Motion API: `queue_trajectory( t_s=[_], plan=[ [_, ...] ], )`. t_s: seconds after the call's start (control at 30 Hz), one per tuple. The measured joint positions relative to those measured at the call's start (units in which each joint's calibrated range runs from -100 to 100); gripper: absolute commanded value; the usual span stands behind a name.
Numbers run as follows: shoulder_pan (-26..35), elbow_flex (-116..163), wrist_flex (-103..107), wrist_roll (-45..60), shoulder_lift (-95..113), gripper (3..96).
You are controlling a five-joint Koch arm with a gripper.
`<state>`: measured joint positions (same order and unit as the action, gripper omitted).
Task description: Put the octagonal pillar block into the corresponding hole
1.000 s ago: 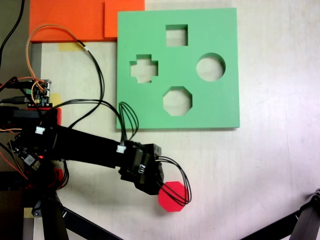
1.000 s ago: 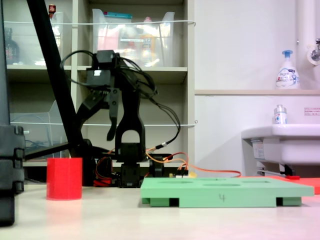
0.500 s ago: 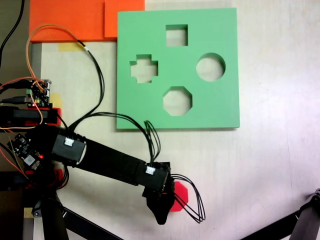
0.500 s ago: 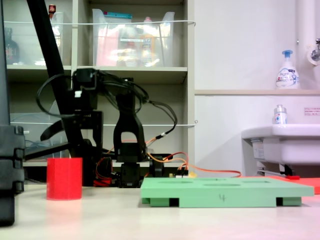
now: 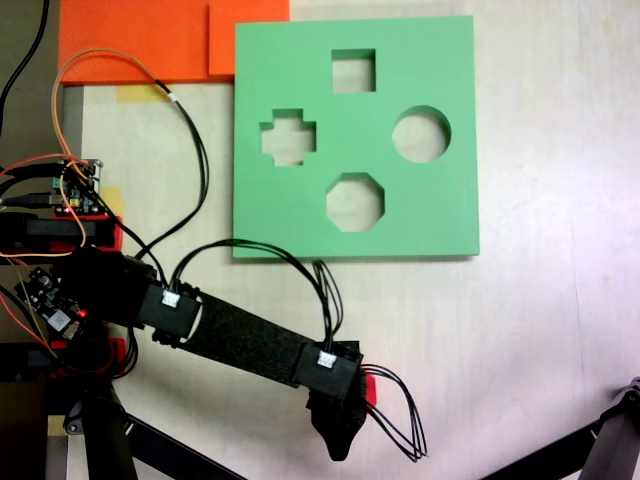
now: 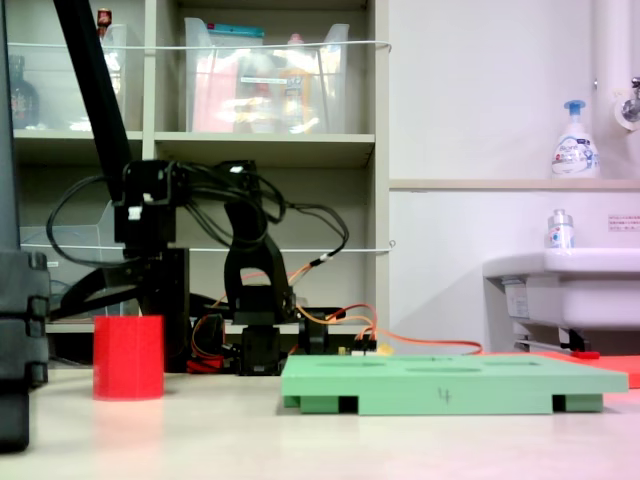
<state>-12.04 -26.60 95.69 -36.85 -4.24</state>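
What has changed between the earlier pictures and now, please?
The gripper swung out and came down over the octagonal pillar block, now almost covering it in the first exterior view. Whether it grips yet is unclear. The block and the green board stayed put.

The red octagonal pillar block [image 6: 128, 357] stood upright on the table directly under the end effector [image 5: 340, 440]; the green board's empty octagonal hole [image 5: 355, 202] lay well apart.

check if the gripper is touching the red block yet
Cannot tell. In the first exterior view the gripper covers most of the red block; in the second exterior view it sits behind the block, so no view shows contact or gap.
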Motion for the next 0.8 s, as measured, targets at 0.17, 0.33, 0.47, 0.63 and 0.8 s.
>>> queue_trajectory(
  t_s=[0.17, 0.33, 0.47, 0.63, 0.8],
  plan=[
    [-0.1, 0.0, -0.69, 0.49, -0.82, 88.7],
    [-0.1, 0.0, -0.98, 0.44, -3.28, 77.5],
    [-0.2, -0.1, -1.08, 0.39, -3.56, 60.1],
    [-0.24, -1.47, -1.27, 0.49, -2.87, 42.4],
    [-0.39, -1.47, -0.78, 0.2, -2.33, 33.2]
  ],
)
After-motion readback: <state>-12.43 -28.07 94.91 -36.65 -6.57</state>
